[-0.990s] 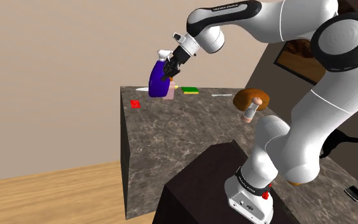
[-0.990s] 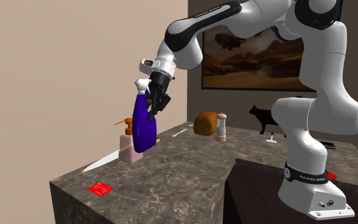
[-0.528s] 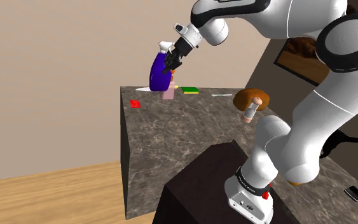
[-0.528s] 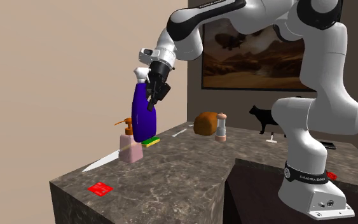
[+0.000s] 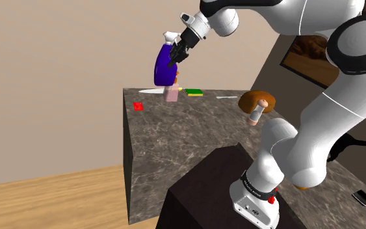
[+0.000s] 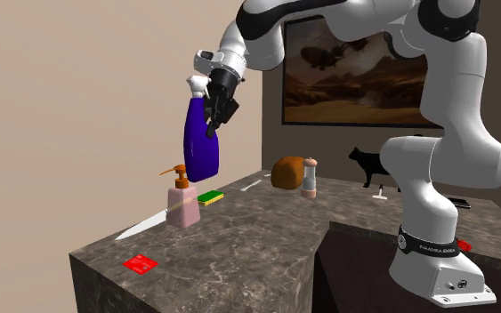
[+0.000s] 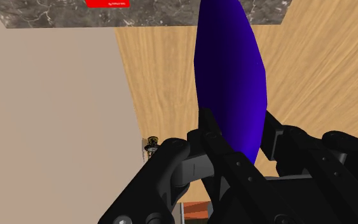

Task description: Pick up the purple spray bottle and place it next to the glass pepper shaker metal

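Observation:
The purple spray bottle [image 5: 163,66] [image 6: 202,144] [image 7: 229,76] with a white trigger head hangs in the air above the counter's far end, tilted a little. My gripper [image 5: 177,56] [image 6: 213,111] [image 7: 238,137] is shut on its upper part, both black fingers clasping it. The pepper shaker [image 5: 256,115] [image 6: 310,179], pale-bodied with a brown top, stands upright on the counter beside a brown loaf [image 5: 258,101] [image 6: 287,172], well away from the bottle.
On the dark marble counter [image 5: 188,136] [image 6: 239,249] stand a pink soap pump [image 6: 182,200] [image 5: 171,94], a green sponge [image 5: 194,92] [image 6: 209,197], a red card [image 5: 138,105] [image 6: 140,263] and a knife [image 6: 141,228]. A black cat figure [image 6: 365,165] sits further back. Wooden floor [image 7: 311,70] lies below.
My gripper has lifted the purple bottle steadily higher, from low beside the soap pump. The things on the counter have stayed in place.

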